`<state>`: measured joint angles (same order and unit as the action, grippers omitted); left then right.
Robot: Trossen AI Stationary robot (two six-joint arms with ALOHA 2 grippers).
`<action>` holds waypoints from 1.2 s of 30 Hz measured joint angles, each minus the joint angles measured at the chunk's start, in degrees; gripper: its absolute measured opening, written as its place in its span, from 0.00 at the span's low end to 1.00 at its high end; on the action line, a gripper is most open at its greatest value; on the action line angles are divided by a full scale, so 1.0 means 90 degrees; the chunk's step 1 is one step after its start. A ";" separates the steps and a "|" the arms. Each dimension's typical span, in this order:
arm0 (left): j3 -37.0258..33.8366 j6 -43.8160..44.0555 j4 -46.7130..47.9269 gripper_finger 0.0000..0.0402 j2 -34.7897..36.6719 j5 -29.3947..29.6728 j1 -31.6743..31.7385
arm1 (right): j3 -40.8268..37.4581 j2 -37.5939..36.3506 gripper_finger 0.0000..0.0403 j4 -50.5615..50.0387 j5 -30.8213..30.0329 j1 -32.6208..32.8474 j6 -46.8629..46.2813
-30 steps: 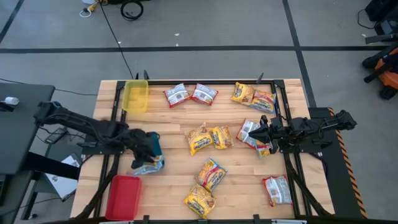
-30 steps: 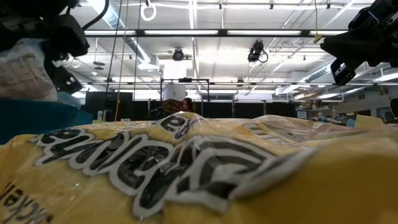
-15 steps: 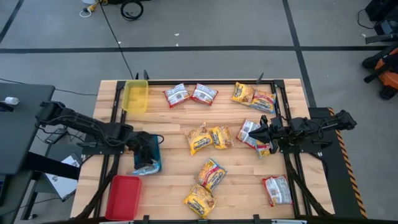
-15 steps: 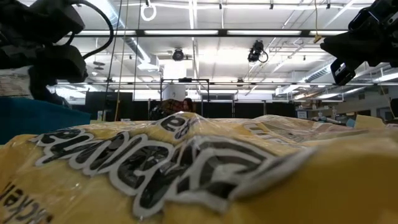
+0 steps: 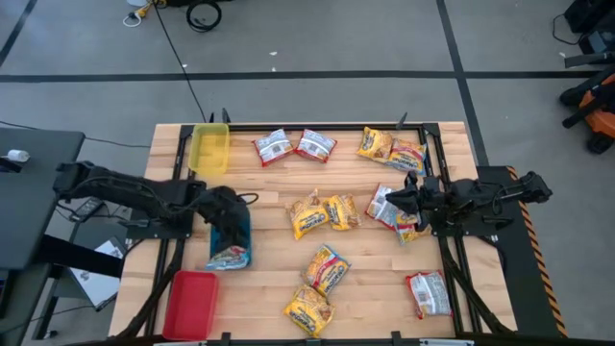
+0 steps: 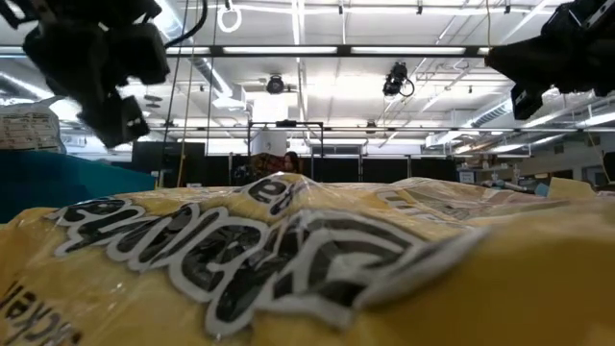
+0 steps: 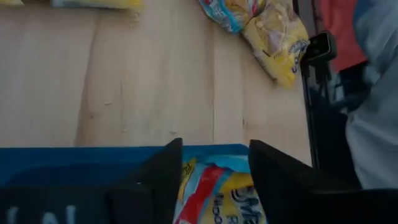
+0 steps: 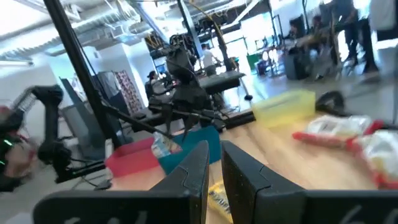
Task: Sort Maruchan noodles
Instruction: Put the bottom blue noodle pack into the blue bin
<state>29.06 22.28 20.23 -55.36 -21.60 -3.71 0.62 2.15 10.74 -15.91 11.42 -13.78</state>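
Maruchan noodles [image 5: 321, 212]: you have about a dozen packets. Your left end effector [image 5: 229, 227] hangs fingers apart over the blue tray [image 5: 237, 231], holding nothing; the right end effector [image 5: 402, 197] is nearly closed, empty.

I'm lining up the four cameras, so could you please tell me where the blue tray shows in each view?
High view: blue tray at the table's left side, under the left tool.
Low view: teal wall at left edge.
Left wrist view: blue rim along the bottom.
Right wrist view: far across the table.
Shared landmark in the high and right wrist views: the red tray beside it.
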 joint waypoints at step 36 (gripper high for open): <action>0.5084 -0.1318 -0.2340 0.58 -0.6217 0.4456 -0.2328 | 0.3656 0.5833 0.12 -0.1762 -0.1418 0.1416 0.0983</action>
<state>74.81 10.41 -0.83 -111.31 18.50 -24.66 33.53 54.65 -5.11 -28.67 24.16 -4.93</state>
